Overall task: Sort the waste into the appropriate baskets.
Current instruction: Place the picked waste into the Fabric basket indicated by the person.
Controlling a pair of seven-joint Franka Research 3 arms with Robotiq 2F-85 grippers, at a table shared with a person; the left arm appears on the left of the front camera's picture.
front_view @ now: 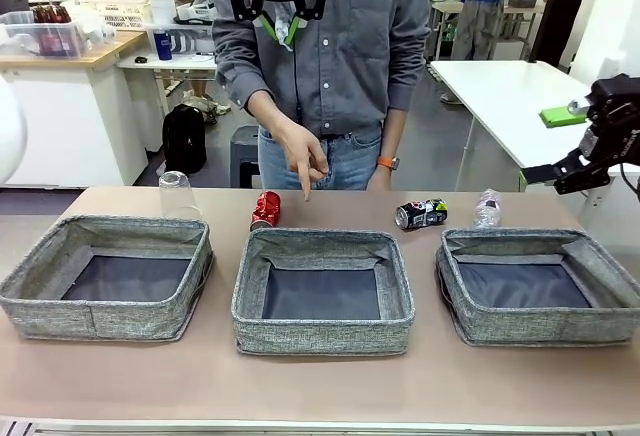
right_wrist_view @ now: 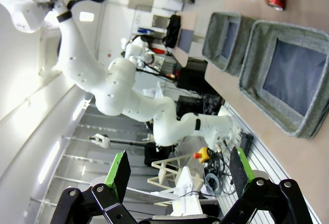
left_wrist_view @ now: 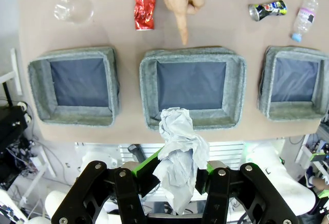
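The left claw [left_wrist_view: 176, 175] sits at the bottom centre of the left wrist view. Its green pads are pressed onto a crumpled paper ball [left_wrist_view: 177, 136], which sticks out past the fingertips. In that picture the paper overlaps the near wall of the middle basket [left_wrist_view: 193, 54], seen from above.

In the front view three grey baskets stand in a row across the table [front_view: 320, 386]. These are the left basket [front_view: 100, 318], the middle one [front_view: 320, 334] and the right basket [front_view: 545, 328].

The rest of the waste lies on the table behind them, in the middle band of the frame:
- A clear cup [front_view: 174, 194] stands upside down behind the left basket's far right corner.
- A crushed red can [front_view: 266, 210] lies just behind the middle basket's far left corner.
- A dark printed can [front_view: 420, 214] lies on its side behind the gap between the middle and right baskets.
- A clear bottle [front_view: 486, 208] is just to the right of the dark can.

A person's hand [front_view: 300, 156] points one finger down at the table, just right of the red can.

The right claw [front_view: 570, 168] hangs at the right edge of the frame, above the table and higher in the frame than the right basket. In the right wrist view this claw [right_wrist_view: 180, 170] has its fingers spread wide with nothing between them.
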